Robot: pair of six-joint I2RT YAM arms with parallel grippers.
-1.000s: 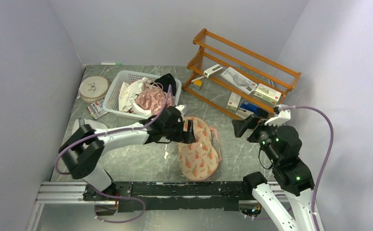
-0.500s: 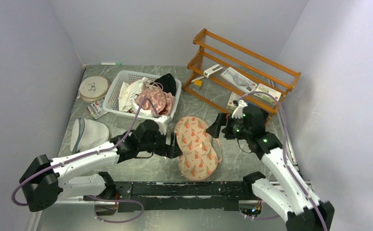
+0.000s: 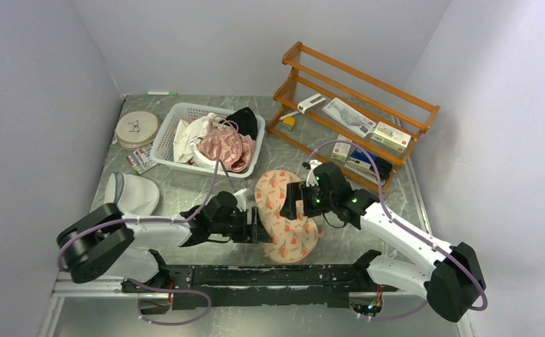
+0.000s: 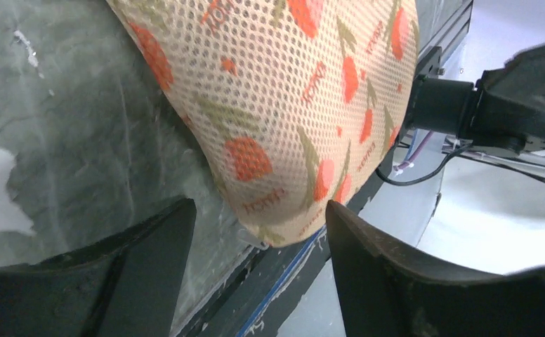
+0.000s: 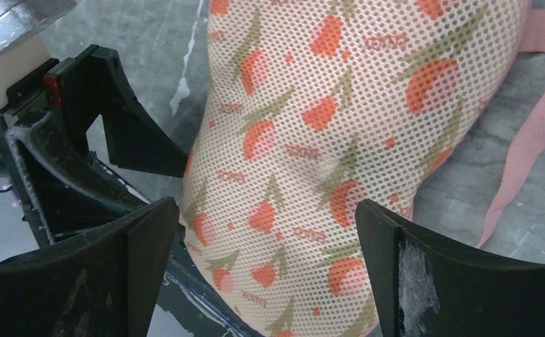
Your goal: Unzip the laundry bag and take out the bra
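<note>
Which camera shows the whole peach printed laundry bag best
The top external view: it shows the peanut-shaped peach mesh laundry bag nearly whole on the grey marble table. The left wrist view shows only one rounded end up close; the right wrist view shows one lobe and a pink strap.

One peanut-shaped peach mesh laundry bag (image 3: 273, 184) with orange-red print; one white plastic slatted basket (image 3: 163, 137); one white mesh dome bag (image 3: 133, 193); one orange wooden two-tier rack (image 3: 359, 76); one green-capped white marker (image 3: 161, 93); two black grippers: left gripper (image 3: 261, 228) and right gripper (image 3: 291, 203)
</note>
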